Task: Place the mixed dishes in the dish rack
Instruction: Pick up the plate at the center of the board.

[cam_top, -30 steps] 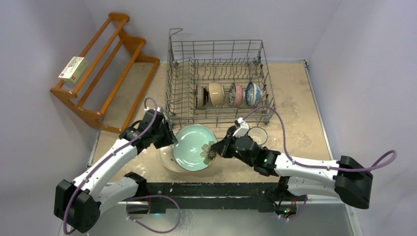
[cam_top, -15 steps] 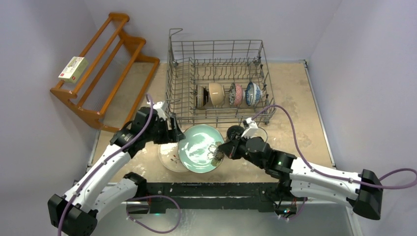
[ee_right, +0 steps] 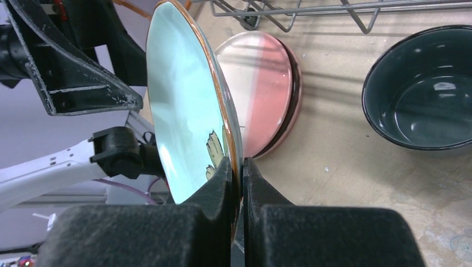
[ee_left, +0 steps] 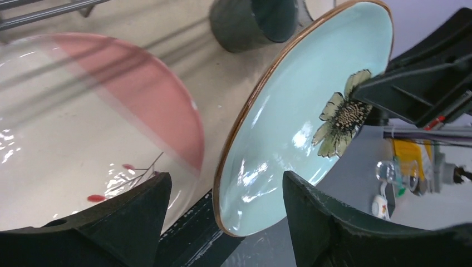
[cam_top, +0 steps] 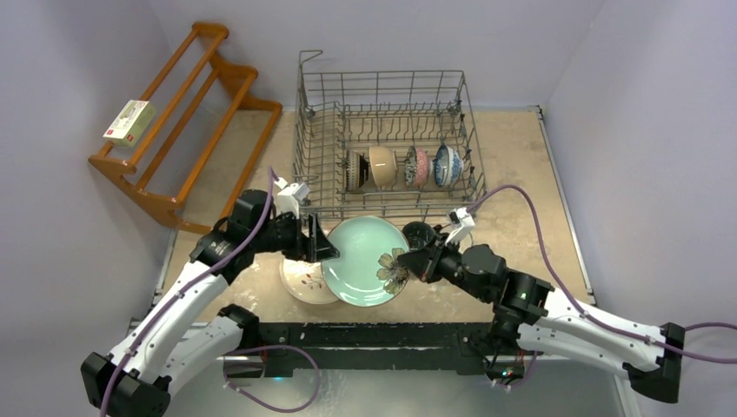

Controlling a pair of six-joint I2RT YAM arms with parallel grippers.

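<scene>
Your right claw is clamped on the rim of the round mint green ceramic plate. Its two fingers are pressed together on the edge, right at the painted flower. The plate is lifted off the beige surface and tilted moderately, with its glazed face turned mostly up. It hangs between your two claws, just in front of the near wall of the large grey wire dish rack.

Your left claw is spread apart. In its wrist view the plate's lower rim sits in the gap between the two dark fingers, and it seems to touch neither one.

A round pink-and-white plate with a branch motif lies flat on the surface, just below your left claw. From above, the green plate covers its right edge. The right wrist view shows a dark edge under the pink plate, which may be another plate, but you cannot be sure from here.

A dark teal mug stands upright on the surface just beside your right claw, between it and the rack.

Inside the rack, four small bowls stand on edge in a row between the tines.

At far left a brown wooden slatted shelf holds a small box.
</scene>
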